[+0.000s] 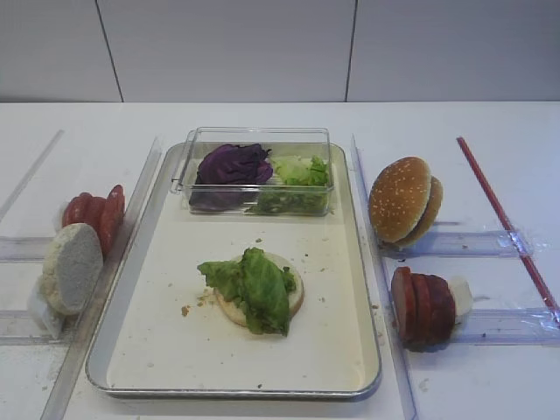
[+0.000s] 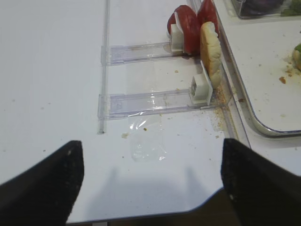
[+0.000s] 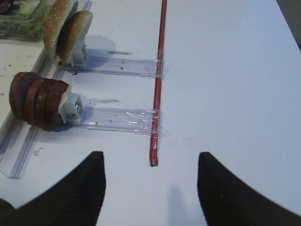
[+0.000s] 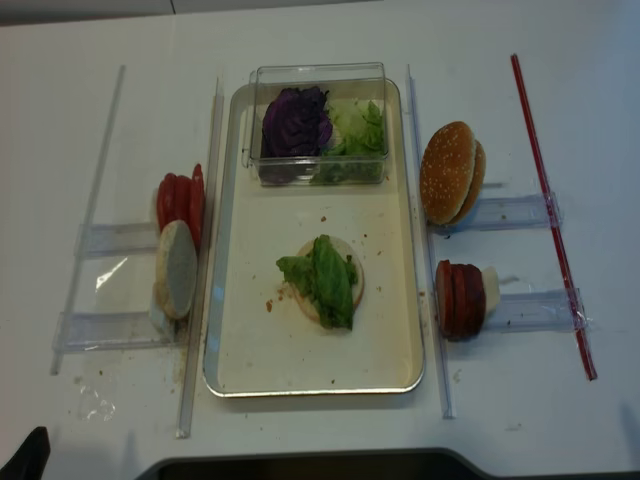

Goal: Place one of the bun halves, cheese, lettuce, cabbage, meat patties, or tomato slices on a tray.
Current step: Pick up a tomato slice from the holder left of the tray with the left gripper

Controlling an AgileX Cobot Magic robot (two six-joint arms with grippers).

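- The meat patties (image 3: 40, 99) stood on edge in a clear rack (image 3: 113, 120), ahead and to the left of the right gripper (image 3: 150, 183), flat faces pointing along the rack.
- They looked stiff, light and slightly slick; pinching one across its flat faces seemed best.
- The right gripper's jaws stood apart, holding nothing.
- The left gripper (image 2: 153, 188) was spread wide, empty, with the tomato slices (image 2: 188, 26) ahead and to its right.
- The tray (image 1: 350, 350) held a bun half (image 1: 293, 297) under lettuce (image 1: 254, 289).

Bright, even overhead light washes the white table (image 1: 490, 122); shadows are soft and short. Faint shadows fall just ahead of the left gripper (image 2: 150, 174) and the right gripper (image 3: 150, 183), whose near fingers look dark and slightly blurred. Tape (image 2: 146, 141) ahead glints
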